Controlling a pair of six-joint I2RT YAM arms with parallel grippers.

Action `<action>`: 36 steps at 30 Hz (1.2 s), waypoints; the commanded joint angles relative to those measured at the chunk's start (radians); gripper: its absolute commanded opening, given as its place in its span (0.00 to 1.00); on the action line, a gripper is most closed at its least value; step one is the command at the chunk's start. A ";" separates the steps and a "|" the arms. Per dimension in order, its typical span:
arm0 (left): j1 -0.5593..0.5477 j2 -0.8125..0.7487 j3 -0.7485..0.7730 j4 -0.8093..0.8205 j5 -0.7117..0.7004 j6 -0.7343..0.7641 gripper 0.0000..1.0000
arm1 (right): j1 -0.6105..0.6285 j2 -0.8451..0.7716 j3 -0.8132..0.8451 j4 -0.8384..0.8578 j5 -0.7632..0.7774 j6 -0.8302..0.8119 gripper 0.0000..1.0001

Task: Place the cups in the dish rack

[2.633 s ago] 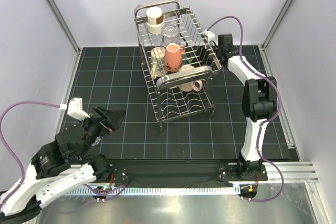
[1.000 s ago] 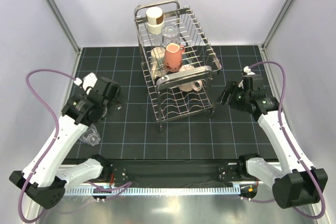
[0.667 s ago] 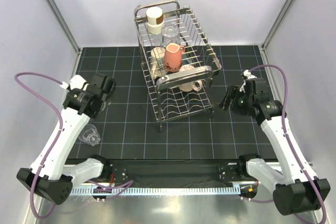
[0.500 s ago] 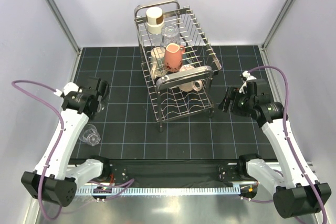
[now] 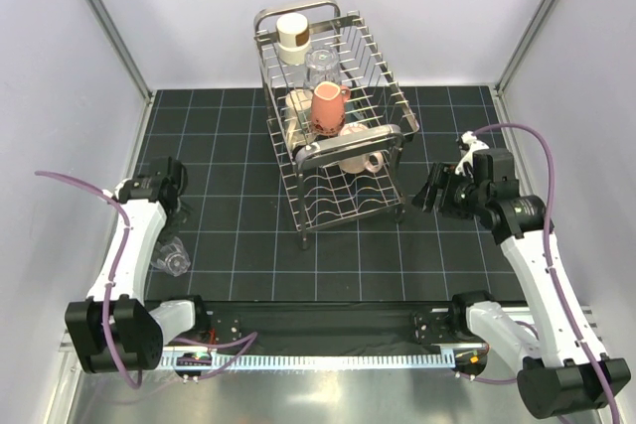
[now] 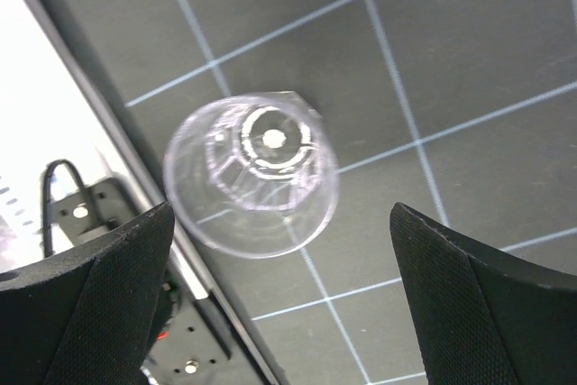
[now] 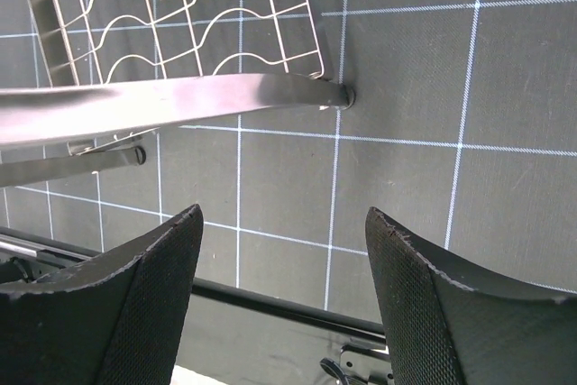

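The steel wire dish rack [image 5: 350, 137] stands at the middle back. It holds a cream mug with a brown band [image 5: 292, 36], a clear glass [image 5: 320, 64], a salmon pink mug [image 5: 327, 106] and cream mugs [image 5: 298, 111]. One clear glass tumbler [image 5: 171, 258] stands on the mat near the left front edge; it also shows in the left wrist view [image 6: 252, 173]. My left gripper [image 5: 164, 180] is open and empty, above and behind the tumbler [image 6: 281, 223]. My right gripper [image 5: 428, 192] is open and empty to the right of the rack [image 7: 284, 218].
The rack's foot and lower bar [image 7: 180, 101] lie just ahead of my right fingers. The mat's left edge and a metal rail [image 6: 54, 132] run beside the tumbler. White walls enclose the mat on three sides.
My left arm has swung left and back toward the mat's left edge, open throughout. My right arm drew back from the rack earlier and has barely moved lately. The tumbler stays put.
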 commanded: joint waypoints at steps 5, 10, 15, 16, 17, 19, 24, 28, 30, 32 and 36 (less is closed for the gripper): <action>0.008 0.019 -0.008 0.112 0.024 0.024 0.98 | -0.001 -0.040 0.025 -0.007 -0.017 -0.015 0.74; 0.016 0.052 -0.046 0.146 0.034 0.023 0.97 | -0.001 -0.045 0.026 -0.013 -0.017 -0.013 0.74; 0.025 0.071 -0.086 0.180 0.048 0.013 0.93 | -0.001 -0.054 0.041 -0.027 -0.017 -0.013 0.74; 0.030 0.073 -0.095 0.200 0.056 0.015 0.91 | -0.003 -0.057 0.048 -0.030 -0.017 -0.012 0.73; 0.031 0.077 -0.109 0.207 0.071 0.016 0.87 | -0.003 -0.058 0.052 -0.034 -0.017 -0.012 0.73; 0.036 0.085 -0.120 0.218 0.082 0.020 0.83 | -0.003 -0.064 0.063 -0.040 -0.019 -0.010 0.74; 0.042 0.091 -0.134 0.223 0.077 0.024 0.73 | -0.003 -0.078 0.089 -0.062 -0.021 -0.004 0.74; 0.042 0.083 -0.150 0.232 0.083 0.016 0.53 | -0.003 -0.091 0.109 -0.079 -0.017 -0.001 0.73; 0.042 0.079 -0.149 0.227 0.083 0.016 0.45 | -0.003 -0.095 0.112 -0.082 -0.019 0.008 0.73; 0.042 0.071 -0.146 0.220 0.085 0.016 0.31 | -0.001 -0.101 0.115 -0.086 -0.024 0.014 0.73; 0.042 0.028 -0.123 0.206 0.108 0.038 0.00 | -0.003 -0.107 0.130 -0.087 -0.017 0.022 0.73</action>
